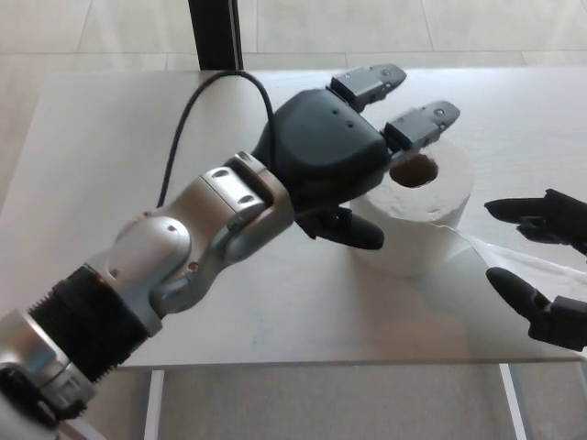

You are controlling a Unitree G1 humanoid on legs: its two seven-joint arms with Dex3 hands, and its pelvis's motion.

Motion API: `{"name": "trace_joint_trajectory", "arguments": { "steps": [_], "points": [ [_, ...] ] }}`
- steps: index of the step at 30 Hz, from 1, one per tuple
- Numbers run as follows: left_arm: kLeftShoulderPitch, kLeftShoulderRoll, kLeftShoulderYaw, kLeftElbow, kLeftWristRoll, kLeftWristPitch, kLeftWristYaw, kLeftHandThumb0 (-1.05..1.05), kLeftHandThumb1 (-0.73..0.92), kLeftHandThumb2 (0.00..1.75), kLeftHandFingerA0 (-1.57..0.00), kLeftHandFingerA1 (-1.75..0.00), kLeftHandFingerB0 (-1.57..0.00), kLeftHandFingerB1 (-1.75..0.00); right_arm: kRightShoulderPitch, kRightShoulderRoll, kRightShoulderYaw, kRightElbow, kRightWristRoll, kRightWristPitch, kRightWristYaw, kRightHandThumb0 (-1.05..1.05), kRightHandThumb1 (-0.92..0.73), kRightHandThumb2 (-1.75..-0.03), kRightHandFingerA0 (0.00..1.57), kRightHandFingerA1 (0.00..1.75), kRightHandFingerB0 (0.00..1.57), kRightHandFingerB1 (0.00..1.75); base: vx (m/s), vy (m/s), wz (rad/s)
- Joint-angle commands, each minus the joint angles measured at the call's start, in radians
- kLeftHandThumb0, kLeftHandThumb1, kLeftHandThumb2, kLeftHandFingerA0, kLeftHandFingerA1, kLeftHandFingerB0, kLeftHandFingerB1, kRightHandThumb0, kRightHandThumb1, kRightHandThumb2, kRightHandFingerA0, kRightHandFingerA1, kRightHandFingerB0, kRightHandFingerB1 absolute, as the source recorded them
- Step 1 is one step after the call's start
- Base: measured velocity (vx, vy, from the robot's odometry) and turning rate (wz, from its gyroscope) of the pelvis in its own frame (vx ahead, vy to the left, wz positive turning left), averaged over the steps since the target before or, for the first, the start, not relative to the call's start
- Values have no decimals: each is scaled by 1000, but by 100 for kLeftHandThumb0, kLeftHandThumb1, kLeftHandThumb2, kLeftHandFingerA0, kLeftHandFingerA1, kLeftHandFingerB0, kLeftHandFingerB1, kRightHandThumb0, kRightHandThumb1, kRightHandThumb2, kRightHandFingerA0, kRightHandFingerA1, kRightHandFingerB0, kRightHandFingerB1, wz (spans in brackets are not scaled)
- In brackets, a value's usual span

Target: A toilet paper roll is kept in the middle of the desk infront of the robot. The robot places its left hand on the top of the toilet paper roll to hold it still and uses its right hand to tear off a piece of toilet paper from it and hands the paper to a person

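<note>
Left hand (335,151): black, thumb plus two thick fingers; positioned over the left part of the white toilet paper roll (417,225); fingers spread apart, holding nothing.
Left fingers (422,124): extended toward the far side of the roll, one fingertip above the rim of the core hole; contact with the roll top cannot be confirmed.
Left thumb (353,231): pointing right, in front of the roll's left wall.
Left forearm (183,252): silver metal casing, entering from lower left; black cable (197,110) looping above it.
Right hand (546,275): black, at the right edge of frame, partly cut off; fingers apart, nothing clamped between them.
Toilet paper roll: upright on end near the middle of the pale wooden desk (110,137), brown core hole facing up.
Loose paper tail (509,261): trailing from the roll's right side toward the right hand, passing between its upper and lower fingers.
Background: dark vertical post (215,32) beyond the far desk edge; light tiled floor (413,27).
</note>
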Motion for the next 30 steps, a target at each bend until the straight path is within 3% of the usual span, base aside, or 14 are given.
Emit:
{"name": "trace_joint_trajectory", "arguments": {
  "steps": [1, 8, 9, 10, 11, 13, 14, 15, 17, 18, 27, 28, 29, 30],
  "points": [
    [20, -56, -23, 93, 104, 11, 105, -102, 68, 95, 0, -16, 0, 0, -32, 31, 15, 20, -110, 53, -81, -51, -61, -58, 56, 75, 66, 48, 0, 0, 0],
    [30, -118, -30, 169, 160, 40, 153, -104, 72, 99, 0, -17, 0, 0, -49, 47, 30, 40, -161, 111, -82, -48, -61, -58, 52, 88, 62, 47, 0, 0, 0],
    [38, -109, -22, 169, 159, 31, 163, -91, 48, 83, 0, -17, 0, -4, -53, 44, 31, 48, -190, 138, -87, -45, -60, -58, 52, 81, 64, 46, 0, 0, 0],
    [41, -106, -19, 169, 159, 27, 168, -91, 48, 83, 0, -17, 0, -4, -54, 43, 31, 51, -203, 150, -89, -45, -60, -58, 52, 81, 64, 46, 0, 0, 0],
    [43, -104, -13, 171, 157, 23, 175, -62, 71, 61, 0, 0, 0, 0, -55, 36, 34, 43, -221, 178, -69, -43, -63, -59, 46, 65, 60, 42, 0, 0, 0],
    [44, -90, 8, 181, 156, 29, 193, -46, 60, 69, 0, 0, 0, 0, -52, -3, 53, 11, -312, 345, 59, -41, -62, -59, 33, 48, 48, 38, 0, 0, 0],
    [42, -86, 15, 181, 154, 29, 195, -46, 60, 69, 0, 0, 0, 0, -51, -10, 58, 5, -330, 374, 82, -41, -62, -59, 33, 48, 48, 38, 0, 0, 0],
    [39, -81, 21, 183, 154, 29, 202, -43, 54, 76, 0, 0, 0, 0, -56, -11, 62, 1, -336, 387, 93, -47, -47, -77, 29, 56, 40, 49, 0, 0, 0],
    [31, -67, 29, 182, 171, 51, 198, -43, 55, 76, 0, 0, 0, 0, -51, -20, 71, -18, -360, 428, 131, -51, -46, -77, 29, 57, 40, 48, 0, 0, 0],
    [24, -59, 38, 196, 167, 45, 210, -44, 60, 60, 0, 0, 0, 0, -43, -31, 79, -29, -384, 444, 157, -56, -44, -77, 27, 59, 38, 48, 0, 0, 0],
    [12, -41, 48, 215, 193, 51, 206, -50, 58, 57, 0, 0, 0, 0, -33, -76, 128, -58, -502, 526, 247, -61, -42, -76, 21, 56, 36, 46, 0, 0, 0],
    [10, -39, 50, 222, 192, 47, 207, -50, 48, 70, 0, 0, 0, -2, -28, -83, 131, -63, -506, 526, 254, -59, -50, -55, 22, 53, 43, 35, 0, 0, 0],
    [4, -36, 44, 250, 198, 37, 232, -50, 50, 72, 0, 0, 0, -6, -21, -117, 163, -89, -546, 525, 328, -66, -40, -75, 3, 51, 26, 42, 0, 0, 0],
    [3, -36, 41, 253, 200, 36, 230, -55, 49, 73, 0, 0, -2, 0, -24, -121, 174, -94, -562, 526, 336, -66, -40, -75, 4, 52, 27, 42, 0, 0, 0]
  ]
}}
